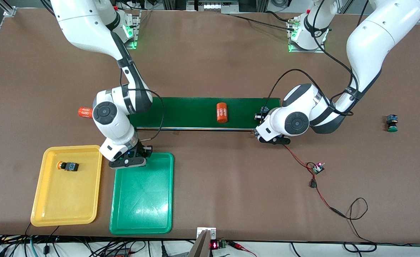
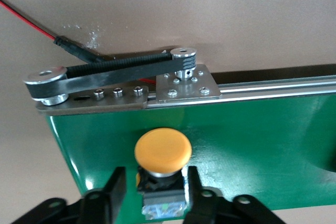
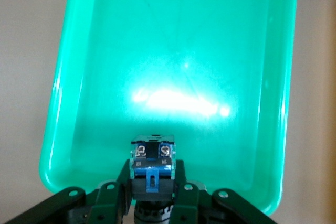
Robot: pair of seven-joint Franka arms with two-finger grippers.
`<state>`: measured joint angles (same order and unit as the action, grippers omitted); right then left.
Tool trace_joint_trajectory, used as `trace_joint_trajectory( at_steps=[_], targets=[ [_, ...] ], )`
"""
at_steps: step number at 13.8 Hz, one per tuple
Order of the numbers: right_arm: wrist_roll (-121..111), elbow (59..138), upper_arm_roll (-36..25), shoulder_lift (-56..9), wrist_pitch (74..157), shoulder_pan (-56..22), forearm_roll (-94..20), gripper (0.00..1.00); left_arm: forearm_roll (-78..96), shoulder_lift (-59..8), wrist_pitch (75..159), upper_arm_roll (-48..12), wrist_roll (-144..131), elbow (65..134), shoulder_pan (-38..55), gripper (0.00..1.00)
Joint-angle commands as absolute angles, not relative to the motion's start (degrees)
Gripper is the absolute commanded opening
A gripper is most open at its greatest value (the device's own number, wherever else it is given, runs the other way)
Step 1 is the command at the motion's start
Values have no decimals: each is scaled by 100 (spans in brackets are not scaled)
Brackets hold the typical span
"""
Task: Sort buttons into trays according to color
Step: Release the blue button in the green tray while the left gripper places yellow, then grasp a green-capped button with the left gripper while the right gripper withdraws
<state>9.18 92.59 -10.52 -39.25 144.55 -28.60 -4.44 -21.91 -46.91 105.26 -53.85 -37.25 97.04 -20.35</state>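
A yellow-orange button (image 2: 163, 153) lies on the dark-green belt (image 2: 252, 129) at the left arm's end. My left gripper (image 2: 154, 177) is low over it, open, with a finger on each side and a gap at one side. My right gripper (image 3: 152, 184) is shut on a button (image 3: 152, 158) with a black-and-blue body; its cap is hidden. It hangs over the green tray (image 1: 142, 200), at the edge toward the belt. Another yellow-orange button (image 1: 67, 166) lies in the yellow tray (image 1: 67, 203). A green button (image 1: 392, 123) stands on the table near the left arm's end.
One orange cylinder (image 1: 222, 112) lies mid-belt and another (image 1: 84, 112) just off the belt's right-arm end. A pulley and bracket (image 2: 121, 82) sit at the belt's left-arm end. A small circuit board (image 1: 318, 167) with red and black wires lies nearer the front camera.
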Motion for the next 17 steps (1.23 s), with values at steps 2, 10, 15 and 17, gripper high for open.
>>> trace_joint_trajectory(
  at_steps=[2,10,15,17],
  targets=[
    [923,8605,-1046,-4586,14746,-2856,-404,0,-2065,-4509,10259,-5484,-3771,9572,-2153,100],
    [747,8411,-1028,-5222,15030,-2681,-465,42,-2441,-4289,7991,-5563,-2693,8042,-3310,100],
    [782,8429,-1011,-4423,13398,-2707,-1115,100,-3690,-4315,8007,-5537,-1259,8332,-4481,100],
    [773,8437,-1019,-4053,12896,-2655,-1108,100,-3901,-4315,8051,-5537,-924,8402,-4806,100]
  ],
)
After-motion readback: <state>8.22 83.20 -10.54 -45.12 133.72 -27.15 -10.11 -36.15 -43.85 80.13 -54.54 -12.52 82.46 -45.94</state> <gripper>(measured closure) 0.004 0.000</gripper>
